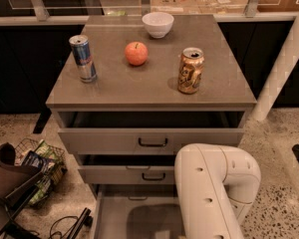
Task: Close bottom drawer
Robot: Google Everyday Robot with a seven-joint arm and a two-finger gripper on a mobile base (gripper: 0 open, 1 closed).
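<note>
Camera view: white elbow (217,183) above open bottom drawer (114,210) (hand below frame, state untellable).

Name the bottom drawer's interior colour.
Plain grey, in the camera view, inside the bottom drawer. The gripper is out of view.

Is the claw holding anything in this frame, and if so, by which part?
It cannot be told. The claw is out of view, below the bottom edge of the frame, past the white arm that reaches down over the open bottom drawer.
</note>
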